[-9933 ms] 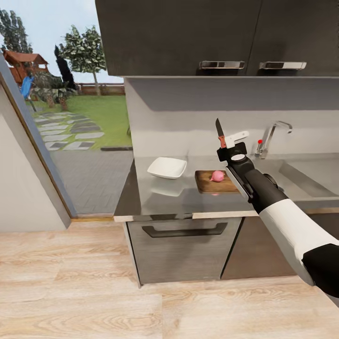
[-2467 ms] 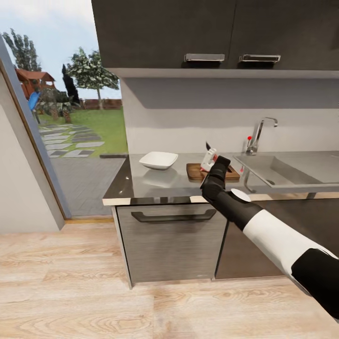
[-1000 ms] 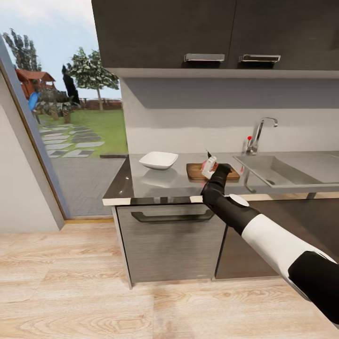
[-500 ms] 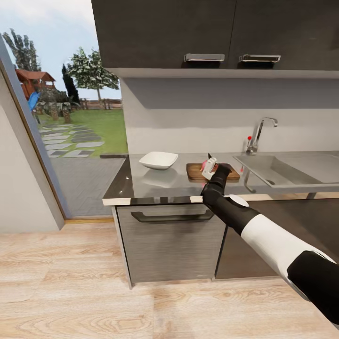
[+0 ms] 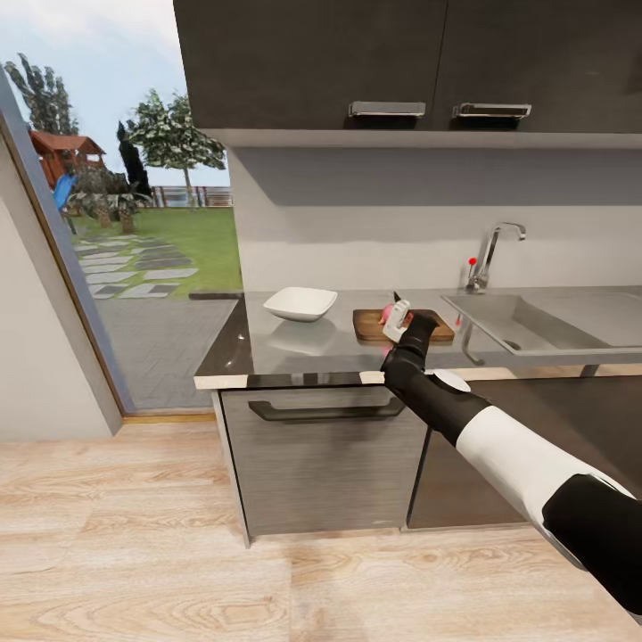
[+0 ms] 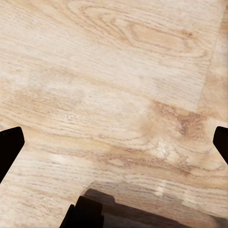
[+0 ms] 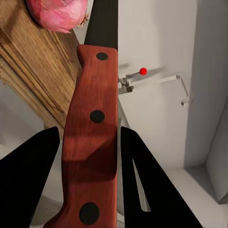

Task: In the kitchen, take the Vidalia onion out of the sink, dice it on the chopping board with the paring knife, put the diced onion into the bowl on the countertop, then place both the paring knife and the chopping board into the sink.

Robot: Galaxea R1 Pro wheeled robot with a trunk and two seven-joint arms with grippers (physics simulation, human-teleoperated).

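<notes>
— What finishes are seen near the right gripper?
— Wood grain is shown on the chopping board; the paring knife handle is smooth reddish, riveted.
— Beyond?
— Glossy countertop, brushed steel sink.

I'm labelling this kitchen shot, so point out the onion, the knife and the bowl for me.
onion (image 7: 58,13), right wrist view, on its pink skin.
knife (image 7: 92,142), right wrist view, on the middle of its red handle.
bowl (image 5: 300,303), head view, on its white inside.
</notes>
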